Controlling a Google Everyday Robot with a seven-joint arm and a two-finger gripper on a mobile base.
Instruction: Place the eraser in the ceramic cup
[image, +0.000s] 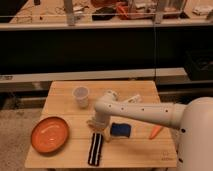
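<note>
Dark shelving with cluttered stuff on top runs behind a light wooden table (60, 97), and that table is where everything sits. Near the front edge lies the long black eraser bar with two white stripes (95, 148), flat on the wood and pointing roughly front to back. The robot's white arm (145, 111) reaches in from the right, and its gripper (96, 124) hangs just above the eraser's far end (whether it's touching is hard to call). The small pale ceramic cup (80, 96) stands upright toward the back, well apart from the eraser. A shallow round orange plate (49, 134) sits at the left, a blue object (120, 130) just right of the gripper, and a small orange thing (155, 131) beyond that.
</note>
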